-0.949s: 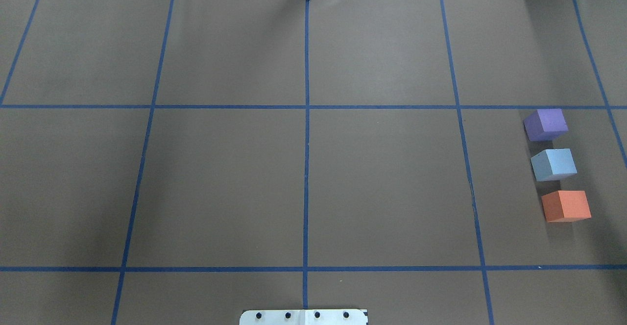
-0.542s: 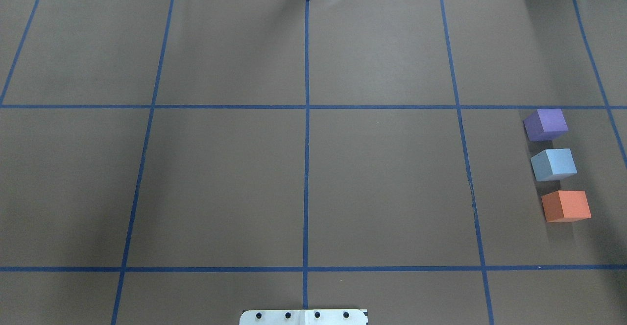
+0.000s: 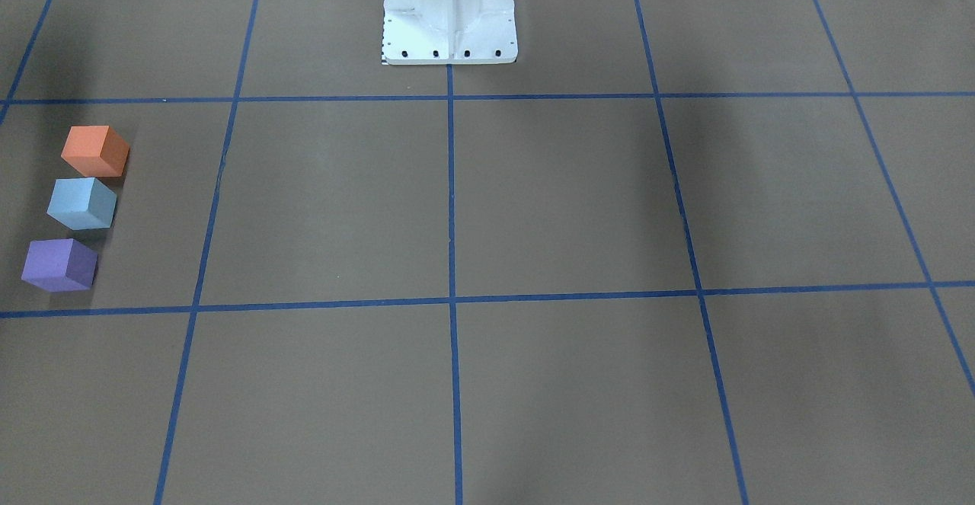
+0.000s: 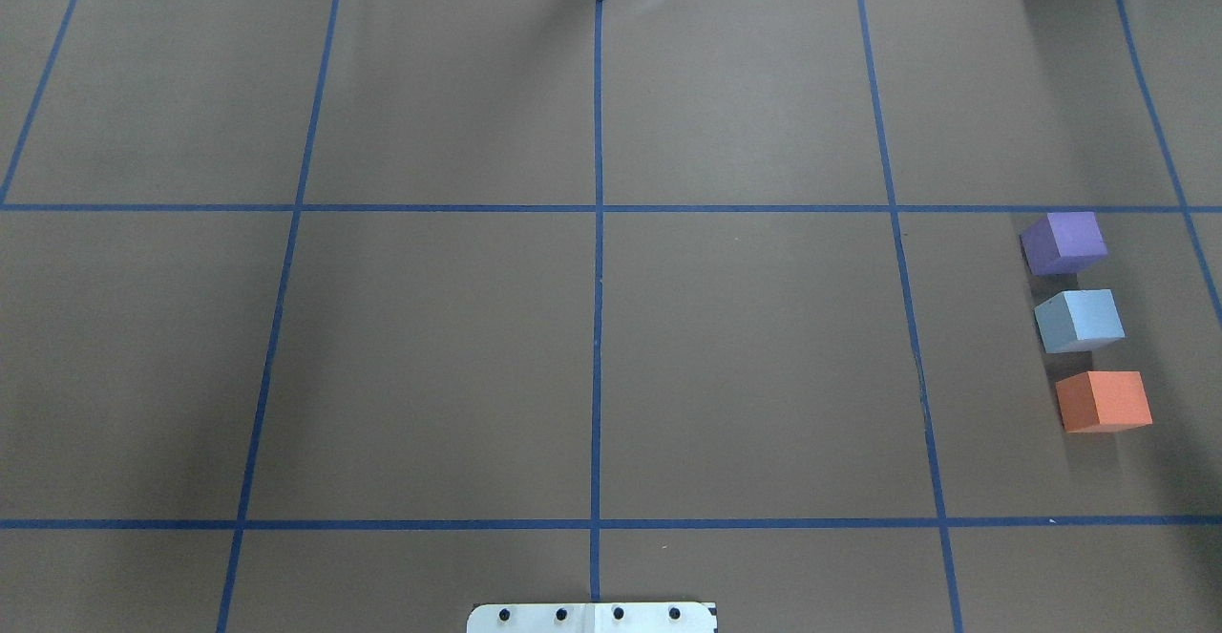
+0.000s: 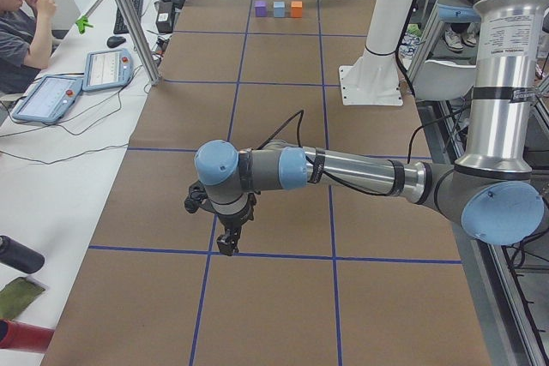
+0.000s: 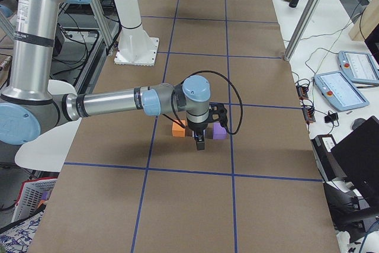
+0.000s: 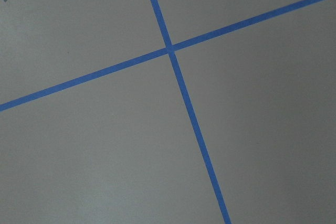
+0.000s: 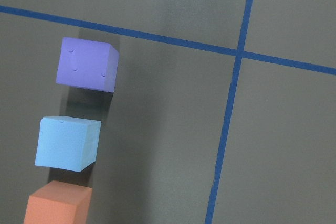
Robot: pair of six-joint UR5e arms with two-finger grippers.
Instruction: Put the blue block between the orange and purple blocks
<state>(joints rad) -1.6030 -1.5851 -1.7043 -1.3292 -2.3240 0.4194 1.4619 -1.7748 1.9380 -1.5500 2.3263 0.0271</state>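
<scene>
The blue block (image 4: 1080, 320) sits on the table between the purple block (image 4: 1064, 242) and the orange block (image 4: 1104, 401), in a close row at the robot's far right. The row also shows in the front view, with the blue block (image 3: 82, 203) in the middle, and in the right wrist view (image 8: 67, 143). My right gripper (image 6: 200, 143) hangs above the row, touching nothing; I cannot tell if it is open. My left gripper (image 5: 227, 246) hangs over bare table far from the blocks; I cannot tell its state.
The brown table carries a blue tape grid (image 4: 598, 327). The white robot base (image 3: 449, 10) stands at the near middle edge. In the exterior left view an operator (image 5: 21, 23) sits at a side desk with tablets (image 5: 107, 68).
</scene>
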